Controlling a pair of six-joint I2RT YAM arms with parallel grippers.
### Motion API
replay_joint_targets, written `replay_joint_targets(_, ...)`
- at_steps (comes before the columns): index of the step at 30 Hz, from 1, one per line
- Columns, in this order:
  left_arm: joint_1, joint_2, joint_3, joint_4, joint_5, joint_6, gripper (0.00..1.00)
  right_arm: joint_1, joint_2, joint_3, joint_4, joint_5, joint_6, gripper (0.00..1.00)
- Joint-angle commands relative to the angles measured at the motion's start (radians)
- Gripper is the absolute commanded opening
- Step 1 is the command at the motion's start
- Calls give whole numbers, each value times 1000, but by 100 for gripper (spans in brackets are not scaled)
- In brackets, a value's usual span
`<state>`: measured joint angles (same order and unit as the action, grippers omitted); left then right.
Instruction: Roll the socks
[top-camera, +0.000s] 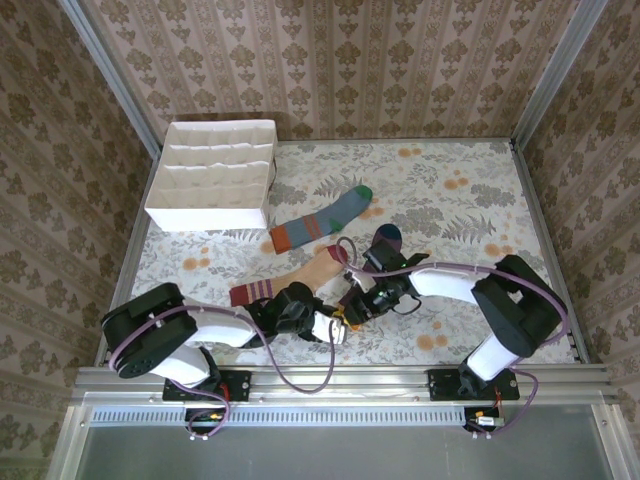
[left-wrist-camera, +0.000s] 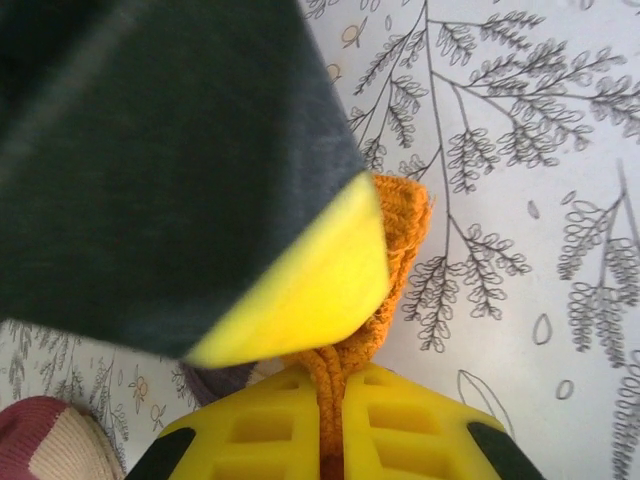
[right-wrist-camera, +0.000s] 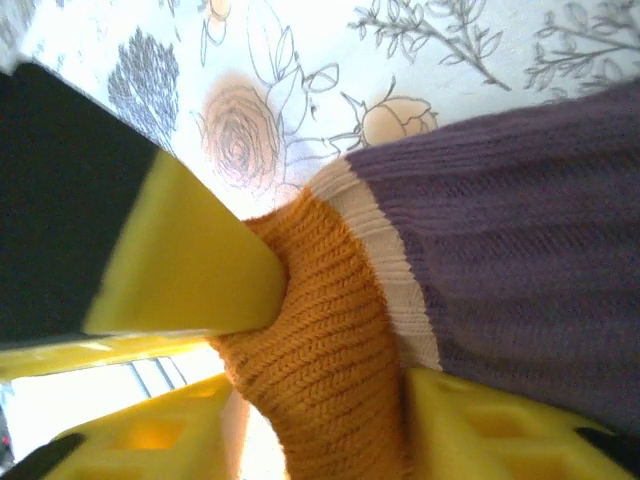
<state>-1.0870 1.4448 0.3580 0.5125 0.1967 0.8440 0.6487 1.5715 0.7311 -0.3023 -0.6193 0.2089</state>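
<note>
Black-and-white arms (top-camera: 200, 330) carry purple cables (top-camera: 460, 268); yellow gripper fingers (left-wrist-camera: 400, 430) seem black-tipped.

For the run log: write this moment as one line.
left gripper: shut on orange cuff of purple sock | right gripper: open, cuff between jaws

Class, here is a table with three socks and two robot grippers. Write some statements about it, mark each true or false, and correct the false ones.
1. The left gripper is shut on the orange cuff of the purple sock. True.
2. One sock lies inside the white partitioned box. False: all three socks lie on the table, outside the box.
3. The grey-blue sock lies flat, and neither gripper holds it. True.
4. The peach sock has green stripes. False: its stripes are maroon.
5. The right gripper is clamped shut. False: its jaws stand apart, with the orange cuff between them.
</note>
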Motion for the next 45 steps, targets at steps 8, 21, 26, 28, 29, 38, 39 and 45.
replay_joint_targets(8,19,-28,160,-358,191,-266,0,-5,-468,-263,277,259,281,61)
replay_joint_targets(21,159,152,385,-583,440,-495,0,54,-420,-357,405,281,340,66)
replay_joint_targets(26,189,169,395,-582,488,-526,0,81,-422,-358,384,331,341,64)
replay_joint_targets(28,201,180,398,-576,503,-536,0,88,-426,-360,373,351,339,64)
replay_joint_targets(29,206,185,400,-573,508,-543,0,91,-427,-360,369,357,338,64)
replay_joint_targets(38,245,266,444,-568,576,-624,0,118,-396,-365,381,375,332,67)
replay_joint_targets(39,247,274,448,-571,580,-629,0,122,-389,-362,381,375,329,67)
replay_joint_targets(45,252,322,486,-606,602,-639,0,134,-336,-347,380,388,332,63)
